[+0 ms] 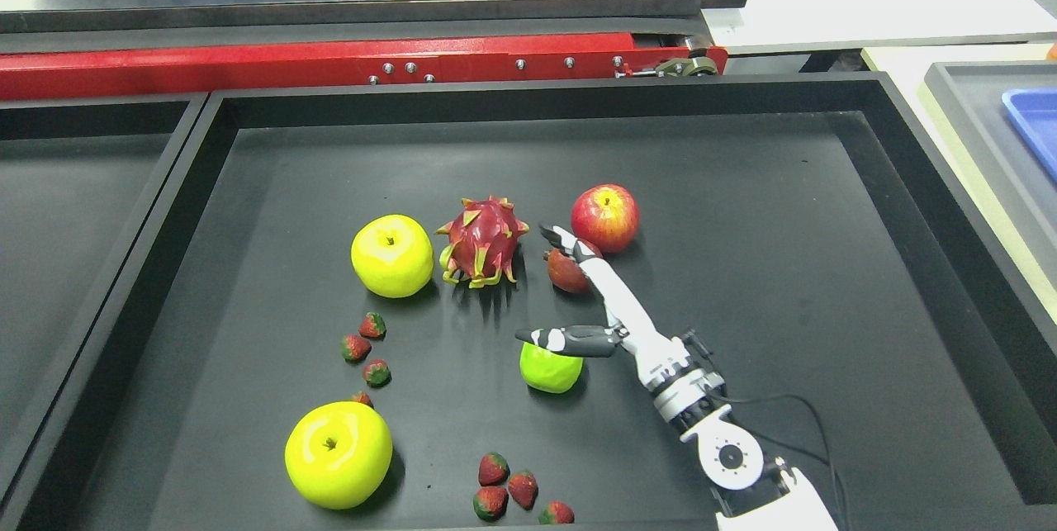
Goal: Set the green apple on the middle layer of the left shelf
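Two yellow-green apples lie in the black tray [743, 184]: one [392, 255] at mid left, a larger-looking one [338, 454] near the front left. A smaller green fruit [549, 372] lies near the middle, partly under the thumb of my right hand [541, 283]. The right arm enters from the lower right. Its hand is open, with the fingers [607, 283] stretched toward the back and the thumb pointing left just above the small green fruit. Whether the thumb touches that fruit I cannot tell. The hand holds nothing.
A dragon fruit [483, 242], a red apple [605, 217] and a dark red fruit [566, 273] lie by the fingertips. Several strawberries [363, 345] are scattered at the front. A red rail [330, 64] runs behind; a second black tray [74, 201] sits left, a blue tray [1036, 122] right.
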